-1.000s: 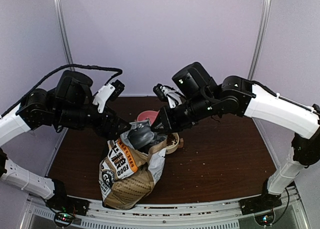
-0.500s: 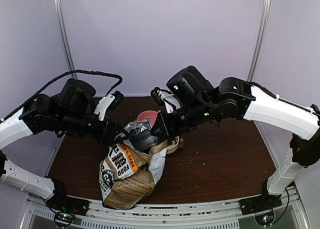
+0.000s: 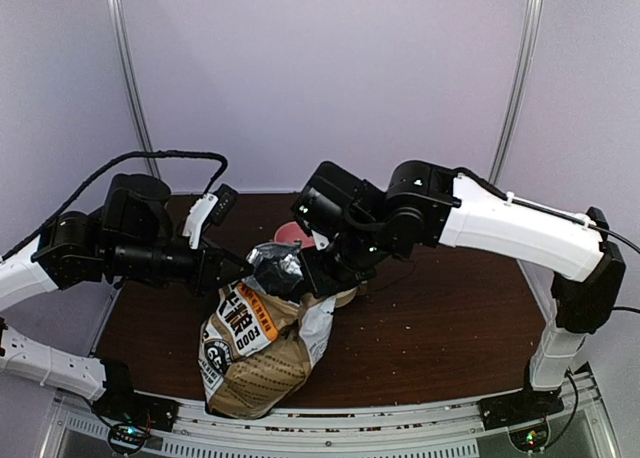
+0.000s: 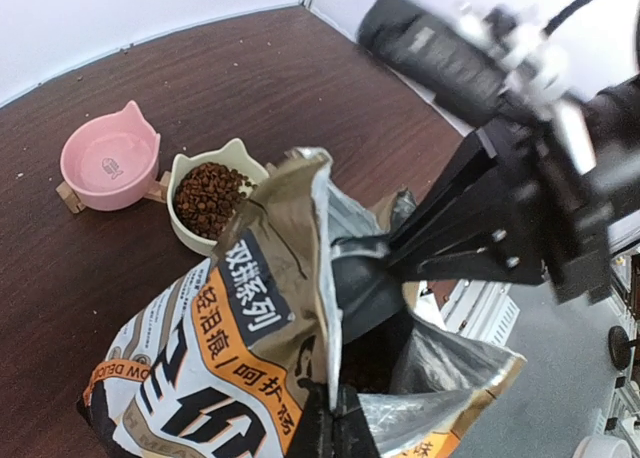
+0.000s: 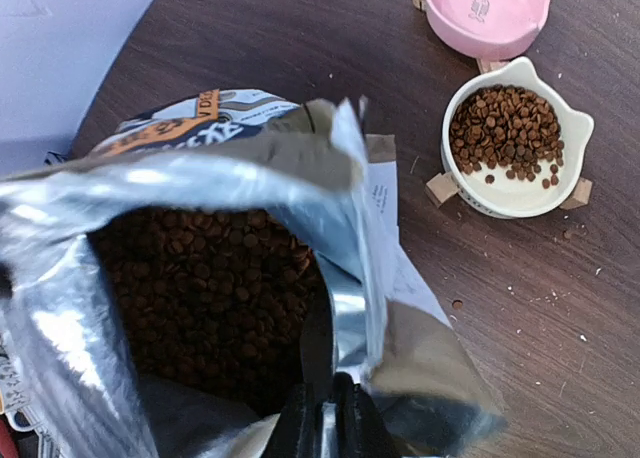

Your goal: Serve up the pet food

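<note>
Bag mouth now pinched on both sides

My left gripper has just gone from wide open to clenched on one rim of the bag; my right gripper keeps its clamp on the opposite rim, so I judge the mouth is held spread for serving; pet food lies heaped inside the bag just below my right fingers; more already sits in the cream bowl near the bag.

Lab booth, I'm thinking: plain walls and metal poles are boxing in the table beyond the fingers.
</note>
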`<state>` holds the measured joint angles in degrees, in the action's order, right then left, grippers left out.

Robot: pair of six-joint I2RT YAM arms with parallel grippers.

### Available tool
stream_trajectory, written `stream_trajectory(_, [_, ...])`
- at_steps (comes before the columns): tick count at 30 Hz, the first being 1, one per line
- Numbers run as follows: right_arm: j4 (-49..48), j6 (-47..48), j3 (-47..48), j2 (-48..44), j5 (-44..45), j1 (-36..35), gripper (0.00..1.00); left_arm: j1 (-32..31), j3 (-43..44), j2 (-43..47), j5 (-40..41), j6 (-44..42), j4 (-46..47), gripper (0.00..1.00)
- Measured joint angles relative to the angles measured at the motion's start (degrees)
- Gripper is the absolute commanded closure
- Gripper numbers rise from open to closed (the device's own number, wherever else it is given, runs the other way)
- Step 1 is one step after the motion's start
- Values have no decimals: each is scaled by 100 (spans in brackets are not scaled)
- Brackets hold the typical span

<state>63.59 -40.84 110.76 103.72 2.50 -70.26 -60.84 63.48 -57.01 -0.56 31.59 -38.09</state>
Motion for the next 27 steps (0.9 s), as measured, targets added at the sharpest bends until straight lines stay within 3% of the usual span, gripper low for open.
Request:
stream_trajectory(10, [-280,-396,365,1102,-297,-13,100,4,-457,-50,-144,-122,804,100])
stream_trajectory(19, [-2070,-1027,-1300,468,-951,153,100,11,-629,-389,-382,-144,1287,100])
stream_trajectory(27, [-3633,-1405,-1998,505,-1602,319,100,81,-723,-417,-385,-125,1252,100])
